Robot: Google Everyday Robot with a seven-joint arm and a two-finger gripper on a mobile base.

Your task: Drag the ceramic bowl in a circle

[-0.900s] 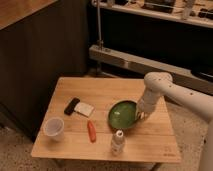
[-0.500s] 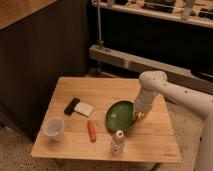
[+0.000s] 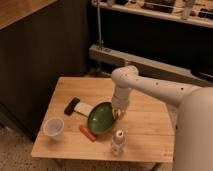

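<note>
Since the earlier frames the bowl [image 3: 100, 120] has slid left across the counter [image 3: 145, 125], away from the right edge. It now lies near the middle, just beside a small red thing [image 3: 87, 133] on its near-left side. The gripper [image 3: 118, 112] has come left with it and sits at the bowl's far-right rim; whether it clasps the rim we cannot tell. The cup [image 3: 53, 127], the bottle [image 3: 117, 142] and the black-handled tool [image 3: 76, 106] lie where they did.

The counter is a low table of pale wood planks. A dark wood wall stands to the left and a metal rail runs along the far side, with speckled floor at the near left.

The bowl shows as an oval whose long axis runs from near left to far right. Its open side faces up and somewhat to the left.
</note>
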